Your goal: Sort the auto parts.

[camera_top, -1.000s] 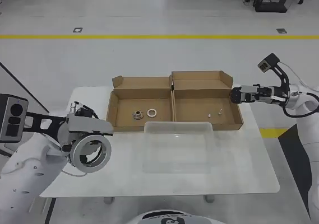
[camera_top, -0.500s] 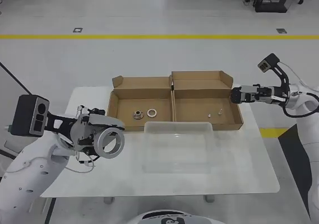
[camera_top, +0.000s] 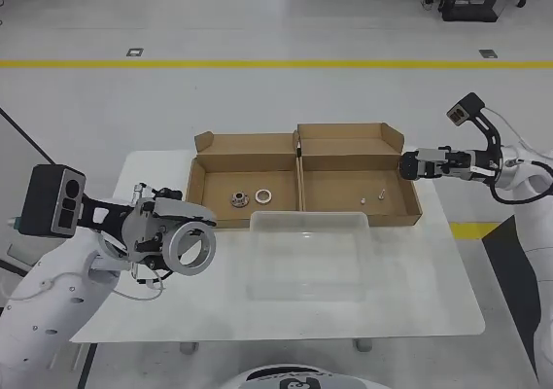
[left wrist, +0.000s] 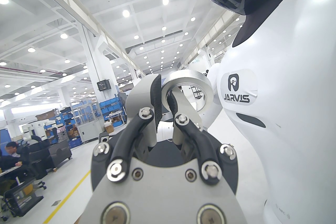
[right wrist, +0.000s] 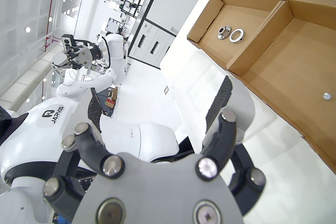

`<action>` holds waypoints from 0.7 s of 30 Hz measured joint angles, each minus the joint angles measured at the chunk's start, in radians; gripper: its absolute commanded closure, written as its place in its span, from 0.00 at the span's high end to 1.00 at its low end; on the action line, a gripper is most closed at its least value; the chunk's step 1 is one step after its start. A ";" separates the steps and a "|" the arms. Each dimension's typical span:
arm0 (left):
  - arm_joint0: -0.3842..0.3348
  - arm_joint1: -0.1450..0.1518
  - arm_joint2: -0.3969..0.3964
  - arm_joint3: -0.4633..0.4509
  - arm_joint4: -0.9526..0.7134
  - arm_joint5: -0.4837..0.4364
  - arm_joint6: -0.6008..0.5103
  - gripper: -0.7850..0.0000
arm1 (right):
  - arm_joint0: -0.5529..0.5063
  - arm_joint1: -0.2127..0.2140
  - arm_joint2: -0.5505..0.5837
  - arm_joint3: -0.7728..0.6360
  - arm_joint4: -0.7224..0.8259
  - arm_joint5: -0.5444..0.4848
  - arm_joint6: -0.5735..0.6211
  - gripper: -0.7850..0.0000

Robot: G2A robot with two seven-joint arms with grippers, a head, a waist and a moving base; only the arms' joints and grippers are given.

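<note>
My left gripper (camera_top: 167,243) is shut on a large silver metal ring (camera_top: 196,248), held in the air over the table's left part. In the left wrist view one finger sits inside the ring (left wrist: 190,79) and one outside, the gripper (left wrist: 164,89) pointing up. My right gripper (camera_top: 407,165) stands open and empty beside the right end of the right cardboard box (camera_top: 339,187). The left cardboard box (camera_top: 216,190) holds a flanged hub (camera_top: 239,200) and a small ring (camera_top: 265,196). A small bolt (camera_top: 381,192) lies in the right box.
A clear plastic bin (camera_top: 310,255) stands on the white table (camera_top: 412,282) in front of the two boxes. In the right wrist view the hub (right wrist: 224,32), small ring (right wrist: 236,36) and bolt (right wrist: 326,95) lie in the boxes beyond my open gripper (right wrist: 160,93).
One second ago the left gripper held the big ring higher, nearer the camera; it has since swung right and down toward the table. Nothing moved in the last half second. The right arm is still.
</note>
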 measured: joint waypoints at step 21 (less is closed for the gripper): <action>0.011 -0.015 0.011 -0.018 -0.109 0.008 0.007 0.00 | 0.000 0.000 0.000 0.000 0.000 0.000 0.000 1.00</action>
